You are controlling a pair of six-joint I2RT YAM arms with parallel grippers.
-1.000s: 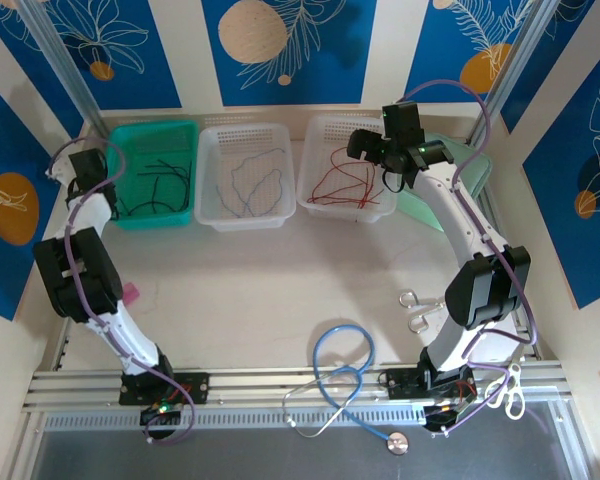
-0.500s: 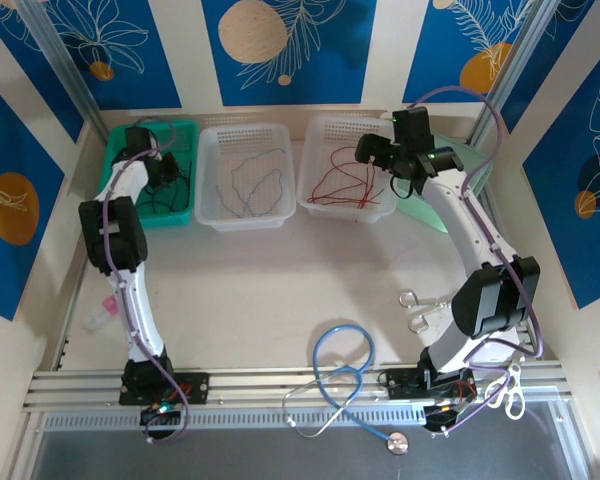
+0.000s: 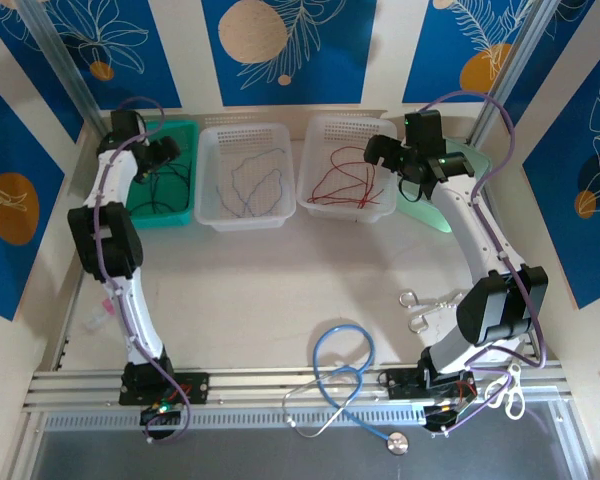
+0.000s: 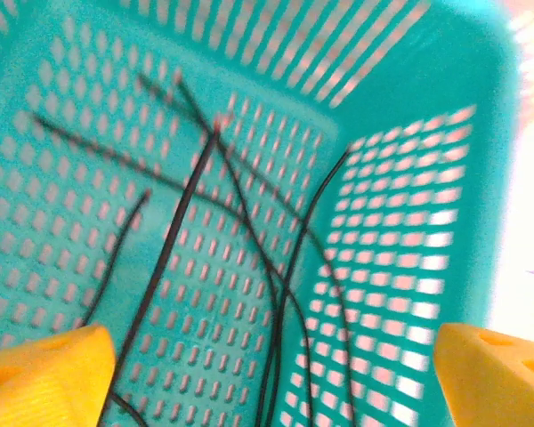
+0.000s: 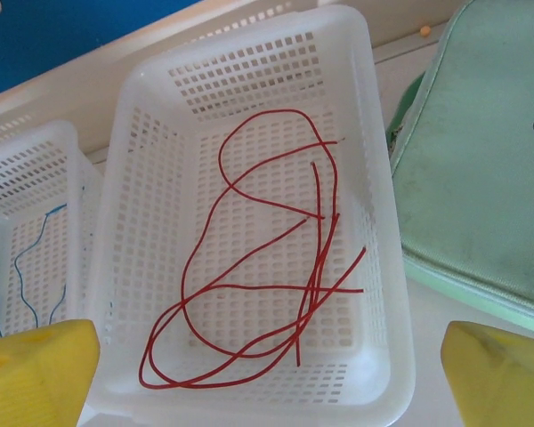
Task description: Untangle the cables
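Thin, glossy black cables [image 4: 172, 240] lie crossed and loose on the perforated floor of the teal plastic basket [image 4: 427, 71]. They are below the left hand [image 4: 267, 374], whose ribbed yellow fingers [image 4: 44, 378] are spread wide with nothing between them. The right hand [image 5: 267, 374], likewise spread and empty, hangs above a white lattice basket [image 5: 378, 178] where red cables [image 5: 276, 286] curl in overlapping loops. Pale blue cables [image 5: 20, 258] wind through the neighbouring white basket [image 5: 36, 147]. All three baskets sit at the counter's [image 3: 280, 290] far edge.
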